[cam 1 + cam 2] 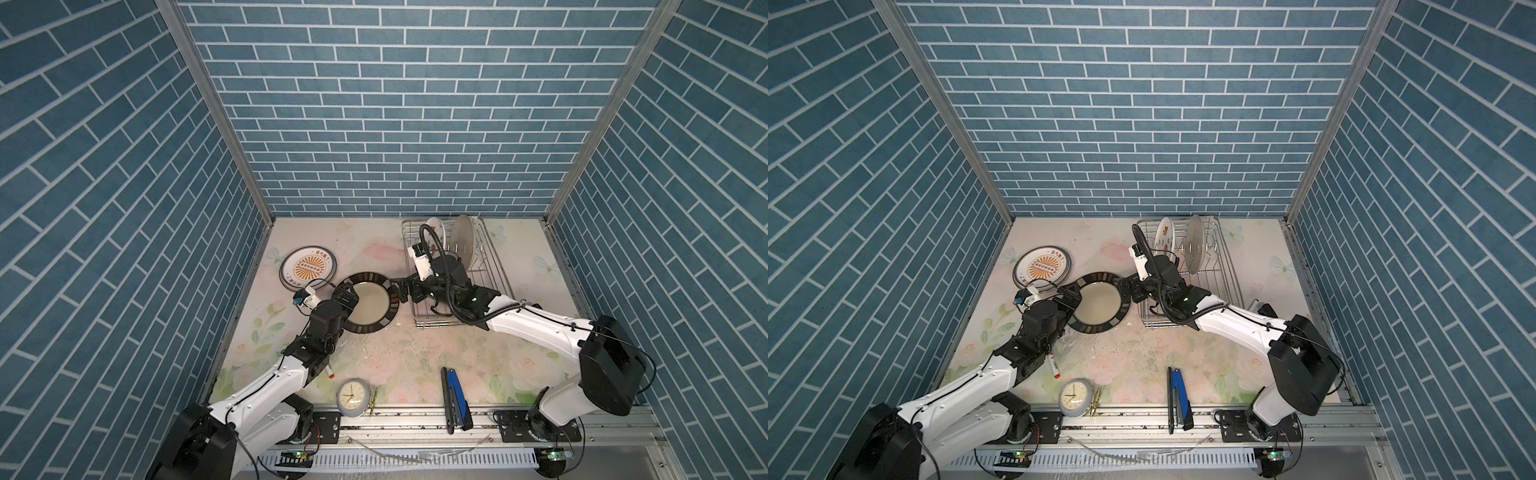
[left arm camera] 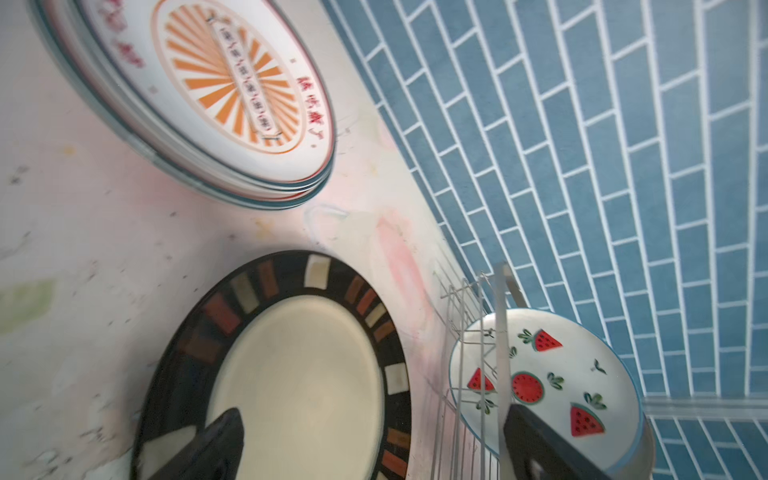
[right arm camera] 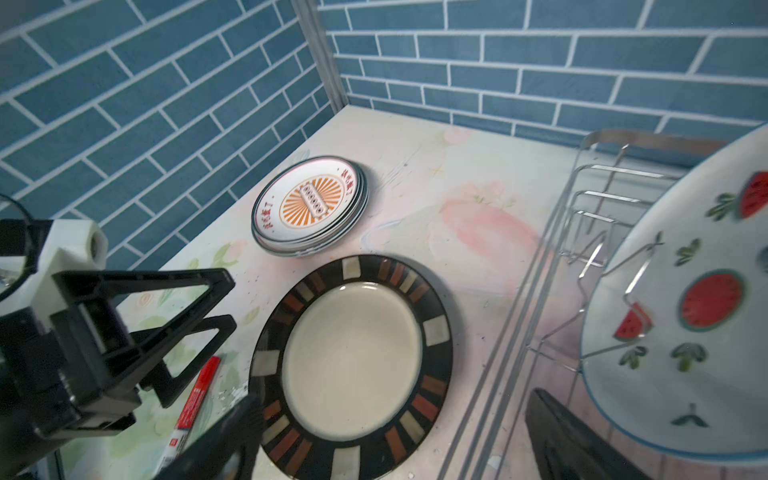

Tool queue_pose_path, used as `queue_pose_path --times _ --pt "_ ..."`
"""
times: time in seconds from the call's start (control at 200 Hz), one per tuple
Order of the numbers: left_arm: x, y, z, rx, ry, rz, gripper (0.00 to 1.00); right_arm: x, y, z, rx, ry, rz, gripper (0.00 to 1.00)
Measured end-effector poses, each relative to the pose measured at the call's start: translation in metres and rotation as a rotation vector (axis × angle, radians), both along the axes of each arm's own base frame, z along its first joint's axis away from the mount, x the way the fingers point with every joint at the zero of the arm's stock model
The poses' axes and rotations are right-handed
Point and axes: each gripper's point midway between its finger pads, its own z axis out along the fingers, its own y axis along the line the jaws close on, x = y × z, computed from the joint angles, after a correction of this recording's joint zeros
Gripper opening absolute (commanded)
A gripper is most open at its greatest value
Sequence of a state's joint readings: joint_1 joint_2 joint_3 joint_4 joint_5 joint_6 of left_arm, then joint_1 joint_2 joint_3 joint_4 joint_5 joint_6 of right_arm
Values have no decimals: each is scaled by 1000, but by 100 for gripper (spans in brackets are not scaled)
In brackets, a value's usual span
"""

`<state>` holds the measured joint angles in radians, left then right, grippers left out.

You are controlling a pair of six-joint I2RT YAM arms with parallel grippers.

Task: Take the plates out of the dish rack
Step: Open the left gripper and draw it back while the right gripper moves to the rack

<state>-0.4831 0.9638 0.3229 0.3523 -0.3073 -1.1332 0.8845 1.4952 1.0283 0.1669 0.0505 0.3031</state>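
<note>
Cream ceramic plate [image 1: 368, 301], dark banded rim, flat on table [image 1: 415, 357]. Left gripper [image 1: 345, 298] open above its rim; right gripper [image 1: 400, 291] open beside it.

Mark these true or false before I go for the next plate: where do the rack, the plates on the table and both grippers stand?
1. The dark-rimmed plate lies flat on the table, outside the dish rack. True.
2. The dish rack is empty. False: a watermelon plate and a grey plate stand in it.
3. The left gripper is shut on the dark-rimmed plate. False: its jaws are open, holding nothing.
4. A sunburst plate tops a stack on the table. True.
5. The right gripper is open. True.
</note>
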Motion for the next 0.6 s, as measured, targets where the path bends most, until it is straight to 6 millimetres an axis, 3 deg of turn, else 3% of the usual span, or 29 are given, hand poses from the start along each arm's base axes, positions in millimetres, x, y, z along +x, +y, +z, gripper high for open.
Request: queue_pose_path --times 0.125,0.245,0.42,0.6 --pt "3 -20 13 42 -95 -126 100 5 -21 24 11 -71 -88 99" --pt "4 -56 14 35 -175 -307 100 11 -43 38 10 -120 -181 99" --pt "-3 -112 19 5 -244 -535 100 23 -72 43 -28 -147 -309 99" --pt "-5 -147 52 -8 -344 -653 100 35 -104 50 -61 -193 -430 99"
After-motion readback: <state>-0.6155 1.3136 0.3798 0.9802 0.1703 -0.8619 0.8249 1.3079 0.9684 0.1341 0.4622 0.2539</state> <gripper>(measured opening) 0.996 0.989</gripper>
